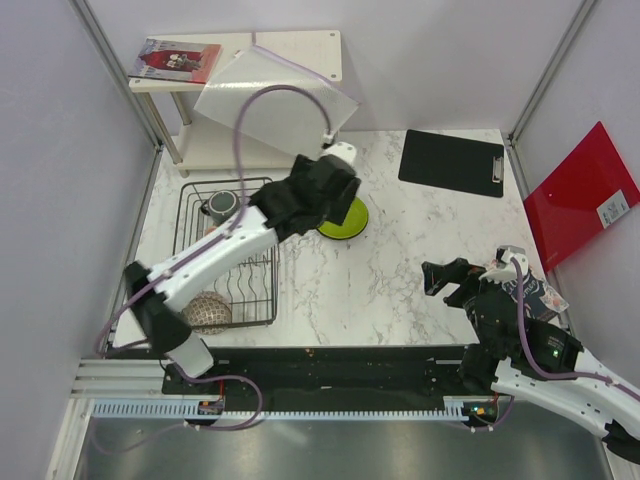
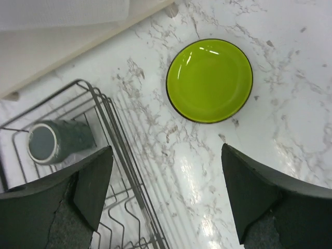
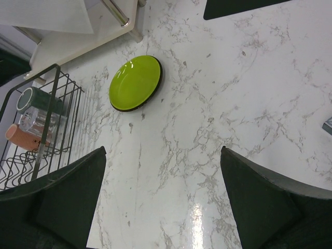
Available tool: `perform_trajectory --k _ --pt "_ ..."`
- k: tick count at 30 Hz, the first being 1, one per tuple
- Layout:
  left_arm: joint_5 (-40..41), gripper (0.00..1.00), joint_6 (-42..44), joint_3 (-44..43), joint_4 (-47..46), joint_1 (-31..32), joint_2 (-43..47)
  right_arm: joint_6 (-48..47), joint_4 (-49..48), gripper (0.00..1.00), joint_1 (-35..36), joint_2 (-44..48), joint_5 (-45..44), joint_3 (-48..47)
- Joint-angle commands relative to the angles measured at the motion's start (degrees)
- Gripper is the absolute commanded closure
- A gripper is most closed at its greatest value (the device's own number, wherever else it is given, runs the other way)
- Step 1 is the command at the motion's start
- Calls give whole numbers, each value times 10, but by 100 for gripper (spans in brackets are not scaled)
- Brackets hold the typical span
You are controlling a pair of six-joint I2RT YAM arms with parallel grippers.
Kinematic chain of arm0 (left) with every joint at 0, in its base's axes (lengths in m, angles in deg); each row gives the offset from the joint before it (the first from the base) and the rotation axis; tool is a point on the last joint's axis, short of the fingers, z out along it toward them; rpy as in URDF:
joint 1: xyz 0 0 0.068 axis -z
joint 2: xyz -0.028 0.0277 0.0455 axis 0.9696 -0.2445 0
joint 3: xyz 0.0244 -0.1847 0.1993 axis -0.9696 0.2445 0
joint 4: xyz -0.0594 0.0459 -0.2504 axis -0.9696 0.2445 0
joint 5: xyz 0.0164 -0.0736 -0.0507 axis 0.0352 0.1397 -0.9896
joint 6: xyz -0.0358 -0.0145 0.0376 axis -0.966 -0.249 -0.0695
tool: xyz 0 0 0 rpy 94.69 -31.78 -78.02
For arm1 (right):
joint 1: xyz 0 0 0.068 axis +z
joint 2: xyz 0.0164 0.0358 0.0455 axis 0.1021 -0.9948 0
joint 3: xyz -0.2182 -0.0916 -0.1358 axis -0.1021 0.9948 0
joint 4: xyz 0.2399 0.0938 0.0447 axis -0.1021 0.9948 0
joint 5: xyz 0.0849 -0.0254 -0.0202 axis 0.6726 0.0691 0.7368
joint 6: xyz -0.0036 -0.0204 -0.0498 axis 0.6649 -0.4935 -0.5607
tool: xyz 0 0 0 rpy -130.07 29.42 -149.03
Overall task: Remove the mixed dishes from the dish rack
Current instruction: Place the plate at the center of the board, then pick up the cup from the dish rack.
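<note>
The black wire dish rack point(image 1: 190, 225) stands at the left. In it lie the dark grey-green mug point(image 1: 220, 205) and the brown speckled bowl point(image 1: 207, 312). The right wrist view also shows the rack point(image 3: 67, 111), mug point(image 3: 39, 100), clear glass point(image 3: 36, 120) and pink cup point(image 3: 23, 136). The lime-green plate point(image 1: 352, 222) lies flat on the marble beside the rack, apart from it point(image 2: 209, 80). My left gripper point(image 1: 290, 210) hovers open and empty above the rack's right edge point(image 2: 111, 150), near the plate. My right gripper point(image 1: 445, 283) is open and empty over bare marble at the right. No red patterned plate shows.
A white two-tier shelf point(image 1: 310, 48) stands at the back left with a red book point(image 1: 175, 58) and a white sheet point(image 1: 275, 100) on it. A black clipboard point(image 1: 452, 160) lies at the back right. A red folder point(image 1: 580, 195) leans on the right wall.
</note>
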Motion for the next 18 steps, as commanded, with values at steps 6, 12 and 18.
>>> perform_trajectory --k 6,12,18 --pt "-228 2 -145 267 -30 -135 344 -1 -30 2 1 7 16 27" --pt "-227 1 -164 333 24 -183 368 -9 -64 2 1 -19 28 39" --pt "-315 1 -188 394 -48 -284 330 -14 -77 2 1 -41 40 37"
